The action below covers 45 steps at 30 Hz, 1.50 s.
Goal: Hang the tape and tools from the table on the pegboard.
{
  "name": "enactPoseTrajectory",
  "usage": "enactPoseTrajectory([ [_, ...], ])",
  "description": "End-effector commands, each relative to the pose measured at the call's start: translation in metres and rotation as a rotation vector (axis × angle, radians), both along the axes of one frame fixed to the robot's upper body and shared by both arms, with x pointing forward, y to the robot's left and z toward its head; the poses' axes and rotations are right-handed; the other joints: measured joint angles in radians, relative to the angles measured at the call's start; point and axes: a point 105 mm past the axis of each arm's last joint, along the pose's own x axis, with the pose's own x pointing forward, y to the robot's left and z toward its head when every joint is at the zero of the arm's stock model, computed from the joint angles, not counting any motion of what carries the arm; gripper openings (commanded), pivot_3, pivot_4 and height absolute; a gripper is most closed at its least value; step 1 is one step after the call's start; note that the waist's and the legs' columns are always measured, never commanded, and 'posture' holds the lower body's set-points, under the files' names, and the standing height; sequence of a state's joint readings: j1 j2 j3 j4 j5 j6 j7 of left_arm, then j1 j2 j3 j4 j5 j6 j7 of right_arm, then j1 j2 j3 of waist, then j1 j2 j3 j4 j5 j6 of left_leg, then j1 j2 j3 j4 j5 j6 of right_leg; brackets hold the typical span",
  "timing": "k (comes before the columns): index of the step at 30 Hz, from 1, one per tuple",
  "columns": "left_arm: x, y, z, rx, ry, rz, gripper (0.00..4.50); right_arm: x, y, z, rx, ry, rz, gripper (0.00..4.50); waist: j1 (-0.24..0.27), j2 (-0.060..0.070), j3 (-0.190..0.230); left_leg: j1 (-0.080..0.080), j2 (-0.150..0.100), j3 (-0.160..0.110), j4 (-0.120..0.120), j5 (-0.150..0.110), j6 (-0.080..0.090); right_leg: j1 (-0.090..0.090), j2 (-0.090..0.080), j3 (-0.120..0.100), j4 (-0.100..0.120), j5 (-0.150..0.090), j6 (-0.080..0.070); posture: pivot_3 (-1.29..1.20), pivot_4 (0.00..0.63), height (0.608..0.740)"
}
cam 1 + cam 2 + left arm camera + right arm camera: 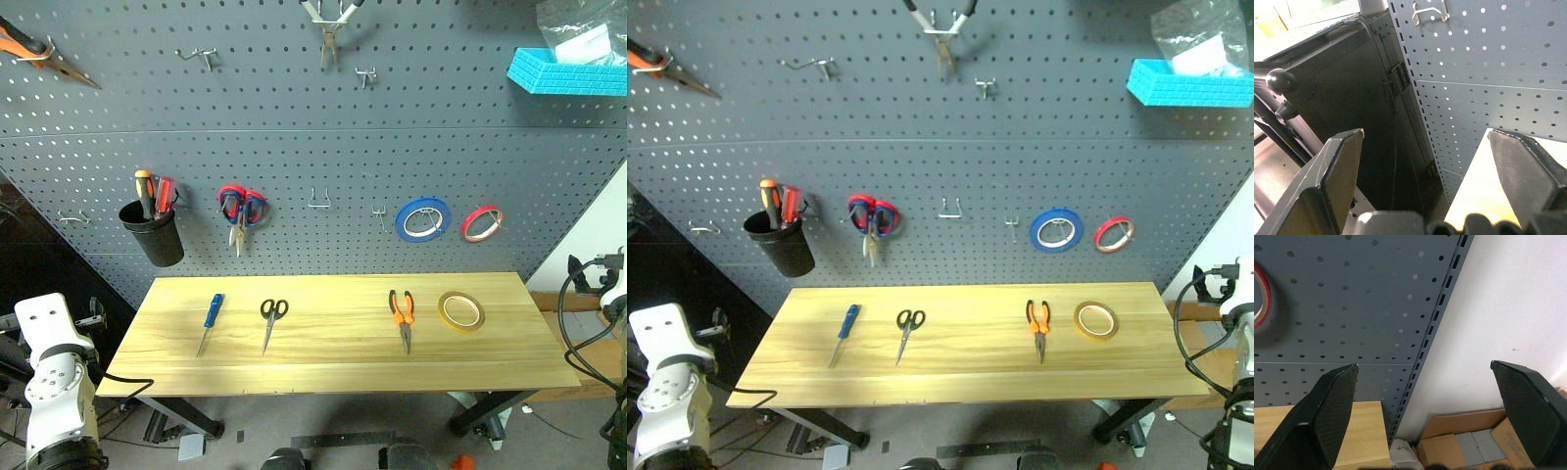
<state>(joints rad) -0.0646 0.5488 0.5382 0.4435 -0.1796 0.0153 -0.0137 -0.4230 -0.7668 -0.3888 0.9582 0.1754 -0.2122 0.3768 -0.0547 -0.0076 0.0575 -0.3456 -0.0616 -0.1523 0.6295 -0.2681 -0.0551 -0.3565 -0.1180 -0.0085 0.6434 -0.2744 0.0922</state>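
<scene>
Nothing's picked up yet, both tools, left (1425,181) and right (1425,416), spread wide and empty. I'd grab the tape (461,310) by its rim, then hook it on the pegboard (294,137).

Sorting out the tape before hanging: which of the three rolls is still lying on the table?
The yellow tape, flat at the table's right end; the blue roll and red roll hang on the pegboard.

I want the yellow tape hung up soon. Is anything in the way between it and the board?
Nothing visible. The tape lies alone on the table, with bare tabletop behind it up to the pegboard.
</scene>
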Motion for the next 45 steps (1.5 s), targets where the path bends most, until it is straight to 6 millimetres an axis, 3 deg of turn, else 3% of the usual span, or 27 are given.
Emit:
enactPoseTrajectory([
  [1, 0.006, 0.000, 0.018, 0.062, -0.048, -0.026, 4.34, 0.004, -0.002, 0.021, -0.041, -0.055, 0.013, 4.50, 0.000, 0.000, 0.000, 0.000, 0.000, 0.000, 0.000, 0.000, 0.000, 0.000, 0.000, 0.000, 0.000, 0.000, 0.000, -0.02, 0.008, 0.740],
  [9, 0.004, 0.000, 0.011, 0.040, -0.022, -0.018, 4.34, 0.004, 0.000, 0.021, -0.038, -0.058, 0.022, 4.50, 0.000, 0.000, 0.000, 0.000, 0.000, 0.000, 0.000, 0.000, 0.000, 0.000, 0.000, 0.000, 0.000, 0.000, 0.000, -0.02, 0.010, 0.740],
  [22, -0.010, -0.002, -0.010, -0.134, -0.020, 0.040, 4.34, 0.003, 0.023, 0.002, 0.002, -0.033, 0.102, 4.50, 0.003, 0.000, 0.000, 0.000, 0.000, 0.000, 0.000, 0.000, 0.000, 0.000, 0.000, 0.000, 0.000, 0.000, 0.000, -0.02, 0.013, 0.740],
  [28, 0.004, -0.010, -0.005, -0.280, -0.160, -0.011, 4.34, 0.000, 0.025, -0.008, -0.004, 0.007, 0.088, 4.50, 0.011, 0.000, 0.000, 0.000, 0.000, 0.000, 0.000, 0.000, 0.000, 0.000, 0.000, 0.000, 0.000, 0.000, 0.000, -0.02, 0.016, 0.740],
  [31, 0.013, -0.020, 0.003, -0.211, -0.137, -0.084, 4.34, -0.001, 0.032, -0.013, 0.023, 0.030, 0.104, 4.50, 0.012, 0.000, 0.000, 0.000, 0.001, 0.001, 0.000, 0.000, 0.000, 0.000, 0.001, 0.000, 0.000, 0.001, -0.001, -0.02, 0.025, 0.740],
  [37, 0.045, -0.106, 0.026, -0.061, -0.083, -0.578, 4.34, -0.004, 0.080, -0.010, 0.000, 0.098, 0.317, 4.50, 0.015, -0.001, 0.009, -0.001, 0.001, 0.002, 0.000, -0.001, 0.000, -0.001, 0.001, 0.002, 0.000, 0.002, -0.003, -0.07, 0.067, 0.740],
  [45, 0.055, -0.205, 0.042, 0.041, 0.034, -1.119, 4.34, -0.012, 0.143, -0.012, 0.065, 0.224, 0.521, 4.50, 0.014, 0.002, 0.049, -0.001, 0.003, 0.003, 0.000, -0.001, 0.001, -0.002, 0.002, 0.002, 0.000, -0.001, 0.000, -0.11, 0.133, 0.740],
])
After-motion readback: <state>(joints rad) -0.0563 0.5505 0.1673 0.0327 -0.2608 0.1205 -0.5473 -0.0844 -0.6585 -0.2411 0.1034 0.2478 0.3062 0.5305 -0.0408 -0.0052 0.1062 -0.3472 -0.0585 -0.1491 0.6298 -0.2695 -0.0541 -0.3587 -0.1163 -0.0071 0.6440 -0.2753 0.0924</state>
